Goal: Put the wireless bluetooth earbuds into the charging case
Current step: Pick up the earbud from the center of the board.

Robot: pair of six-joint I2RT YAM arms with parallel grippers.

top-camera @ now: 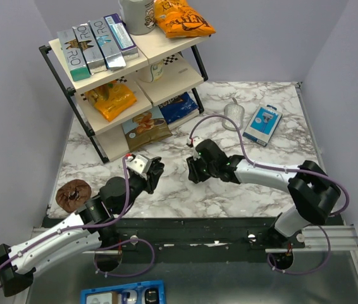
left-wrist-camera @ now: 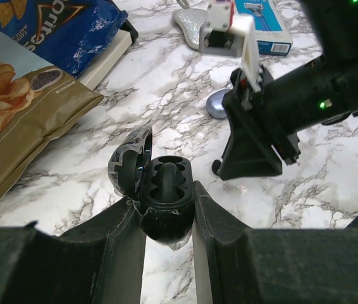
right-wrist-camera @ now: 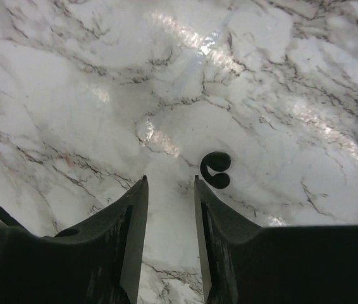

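Note:
My left gripper point(left-wrist-camera: 164, 201) is shut on the black charging case point(left-wrist-camera: 166, 223), gripping its body from both sides well above the marble. The case lid point(left-wrist-camera: 130, 162) stands open to the left. Its dark sockets point(left-wrist-camera: 166, 180) face up; I cannot tell if a bud sits inside. One tiny glossy black earbud point(right-wrist-camera: 216, 170) lies on the marble, just beyond and right of my right gripper's point(right-wrist-camera: 170, 180) right fingertip. The right gripper is open and empty, its tips close to the table. In the left wrist view the same bud point(left-wrist-camera: 216, 168) lies beside the right gripper's fingers point(left-wrist-camera: 248, 155). A second bud is not visible.
A shelf rack point(top-camera: 128, 76) with snack bags and boxes stands at the back left. A blue boxed item point(top-camera: 262, 124) and a clear glass point(top-camera: 234, 114) lie at the back right. A brown round object point(top-camera: 73, 193) sits at the left. A chip bag point(left-wrist-camera: 21, 107) lies left of the case.

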